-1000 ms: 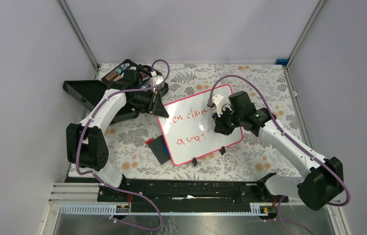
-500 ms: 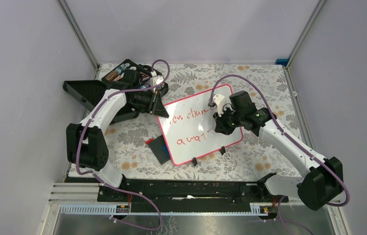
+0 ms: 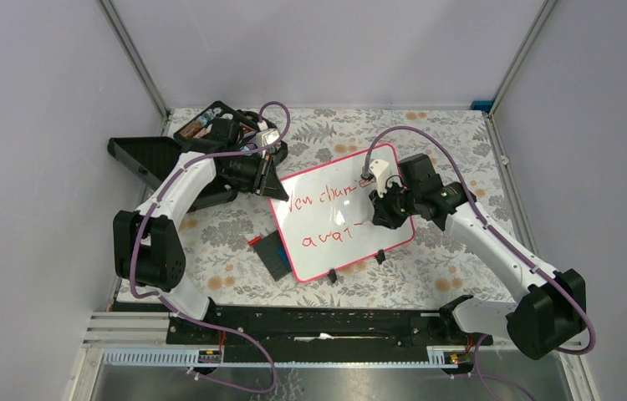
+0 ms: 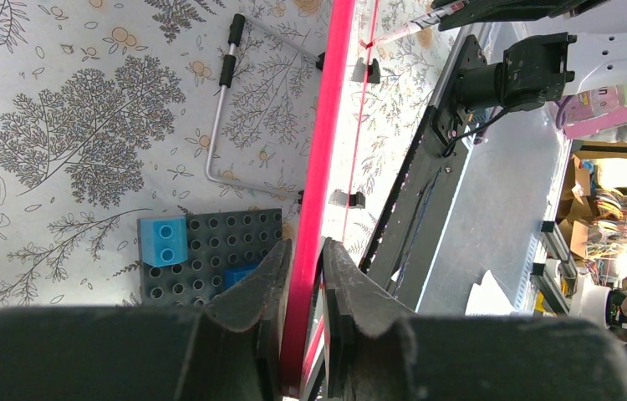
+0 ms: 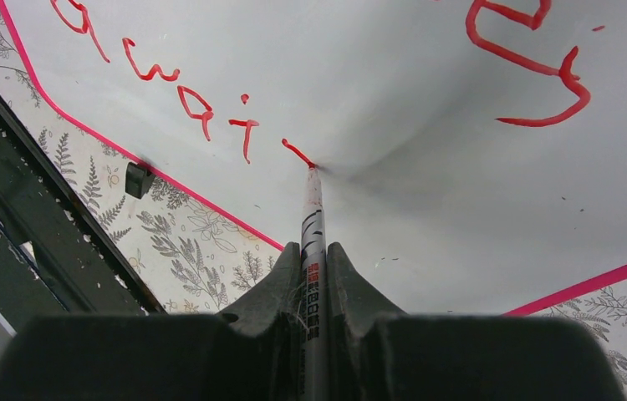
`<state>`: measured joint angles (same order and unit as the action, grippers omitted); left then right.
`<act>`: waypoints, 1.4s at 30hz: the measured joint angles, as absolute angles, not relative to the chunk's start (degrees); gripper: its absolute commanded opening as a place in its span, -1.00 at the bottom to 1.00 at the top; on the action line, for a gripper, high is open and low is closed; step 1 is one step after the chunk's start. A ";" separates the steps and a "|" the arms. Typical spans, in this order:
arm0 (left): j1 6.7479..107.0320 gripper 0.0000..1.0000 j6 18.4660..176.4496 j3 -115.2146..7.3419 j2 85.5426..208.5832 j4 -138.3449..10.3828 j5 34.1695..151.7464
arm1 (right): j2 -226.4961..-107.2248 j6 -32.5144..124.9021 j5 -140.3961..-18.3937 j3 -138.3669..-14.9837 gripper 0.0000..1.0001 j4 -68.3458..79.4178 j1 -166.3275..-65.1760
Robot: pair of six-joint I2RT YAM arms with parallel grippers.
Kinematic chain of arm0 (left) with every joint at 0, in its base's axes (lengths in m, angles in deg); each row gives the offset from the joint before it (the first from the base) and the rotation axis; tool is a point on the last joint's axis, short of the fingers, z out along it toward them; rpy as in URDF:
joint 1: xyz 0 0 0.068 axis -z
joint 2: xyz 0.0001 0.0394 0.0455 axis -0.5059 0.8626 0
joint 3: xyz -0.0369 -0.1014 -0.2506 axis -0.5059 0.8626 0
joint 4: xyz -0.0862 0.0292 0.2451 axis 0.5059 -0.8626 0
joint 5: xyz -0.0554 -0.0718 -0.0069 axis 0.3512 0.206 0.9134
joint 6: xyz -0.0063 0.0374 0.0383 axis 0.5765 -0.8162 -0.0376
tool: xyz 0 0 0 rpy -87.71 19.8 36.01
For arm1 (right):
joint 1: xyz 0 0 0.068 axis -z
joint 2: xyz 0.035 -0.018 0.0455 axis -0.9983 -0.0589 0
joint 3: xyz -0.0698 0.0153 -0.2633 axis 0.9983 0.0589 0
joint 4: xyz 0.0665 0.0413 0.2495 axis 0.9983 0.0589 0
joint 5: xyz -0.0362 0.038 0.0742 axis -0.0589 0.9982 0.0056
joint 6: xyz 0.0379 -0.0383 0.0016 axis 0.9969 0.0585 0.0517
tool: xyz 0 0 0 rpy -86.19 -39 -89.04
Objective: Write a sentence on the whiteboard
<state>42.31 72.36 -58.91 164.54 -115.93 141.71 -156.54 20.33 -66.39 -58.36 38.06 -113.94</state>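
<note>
Right gripper (image 5: 310, 255) now farther right, clamped on marker (image 5: 313, 209), tip on whiteboard (image 3: 327, 255); left gripper (image 4: 302, 251) tight on whiteboard edge.

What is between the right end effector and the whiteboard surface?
A marker: the right end effector grips it, and its tip touches the whiteboard at a short red stroke. The right wrist view shows this.

Floral-print table (image 3: 444, 142), whiteboard (image 3: 335, 219) and grey studded plate (image 3: 272, 253) on it.
</note>
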 measured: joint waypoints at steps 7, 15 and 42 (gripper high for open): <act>42.36 -1.00 72.36 -58.91 164.54 -115.95 141.73 | -156.52 19.65 -65.32 -58.49 -1.00 38.92 -113.39; 42.40 -1.00 72.36 -58.91 164.54 -115.95 141.82 | -156.52 19.04 -62.65 -61.79 -1.00 39.86 -113.08; 42.40 -1.00 72.36 -58.91 164.54 -115.95 141.78 | -157.90 19.43 -63.07 -60.02 -1.00 37.85 -113.08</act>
<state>42.40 72.36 -58.91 164.54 -115.95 141.78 -157.90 19.43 -63.07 -60.02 37.85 -113.08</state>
